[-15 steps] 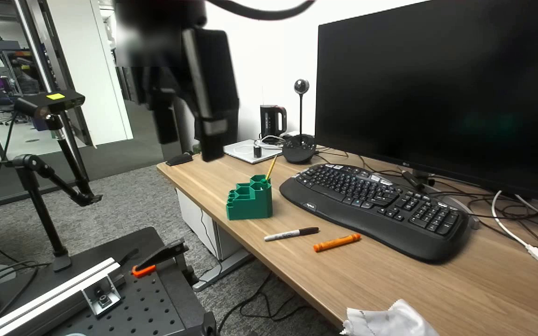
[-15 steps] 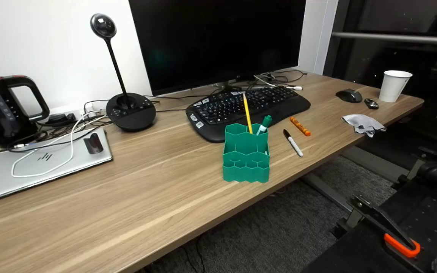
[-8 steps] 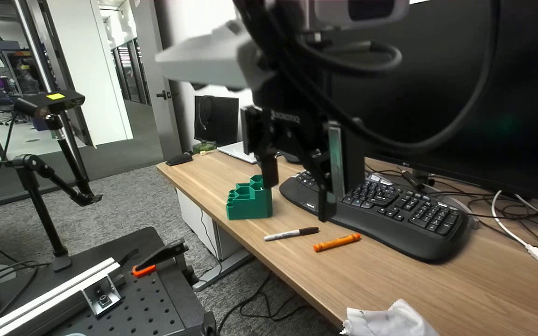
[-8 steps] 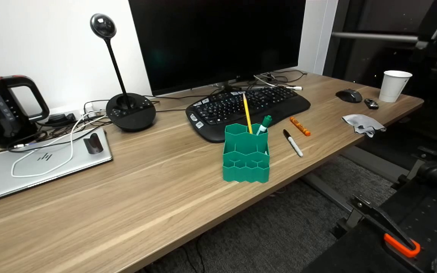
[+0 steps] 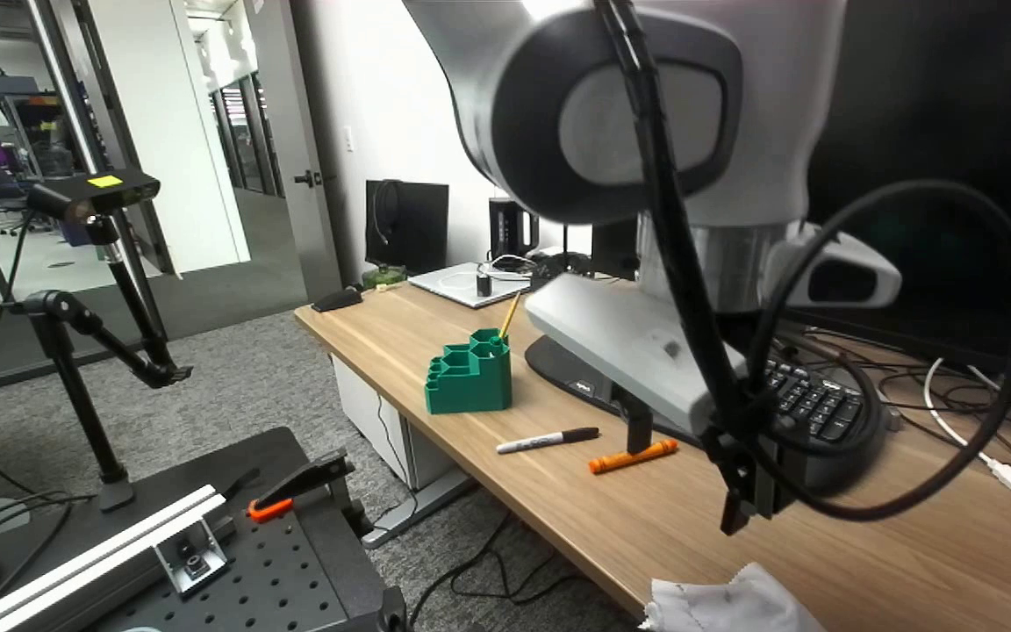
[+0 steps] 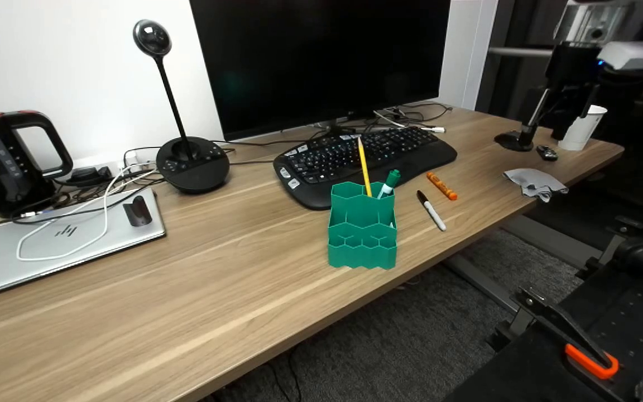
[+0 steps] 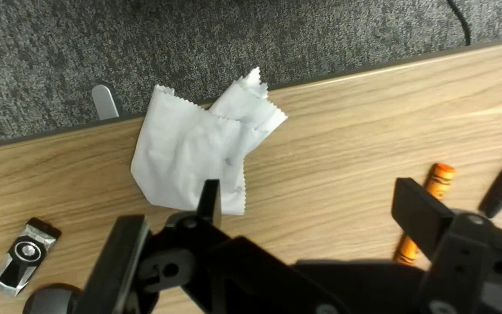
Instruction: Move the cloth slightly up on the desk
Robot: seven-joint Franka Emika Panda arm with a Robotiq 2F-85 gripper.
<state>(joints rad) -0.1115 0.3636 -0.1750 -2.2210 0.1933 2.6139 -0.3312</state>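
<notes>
The pale grey-white cloth [image 7: 185, 152] lies crumpled and partly folded at the desk's front edge, with a corner over the edge. It also shows in both exterior views [image 5: 734, 606] [image 6: 536, 181], cut off by the frame's bottom in one of them. The desk [image 6: 187, 301] has a wood-grain top. My gripper [image 7: 307, 192] is open, with nothing between its fingers, and is above the desk. In the wrist view its left finger overlaps the cloth's near corner and its right finger overlaps the orange crayon. In an exterior view the gripper [image 5: 688, 478] is above and behind the cloth.
An orange crayon [image 6: 441, 186] and a marker [image 6: 431, 210] lie beside the keyboard [image 6: 321, 173]. A green pen holder [image 6: 361, 223] stands further along. A white cup [image 6: 581, 131] and small black remote [image 7: 26, 257] are near the cloth. The monitor [image 6: 327, 61] stands behind.
The arm has swung in over the desk and come down, moving from the upper left to the right in an exterior view, closer to the cloth. The cloth has not moved.
</notes>
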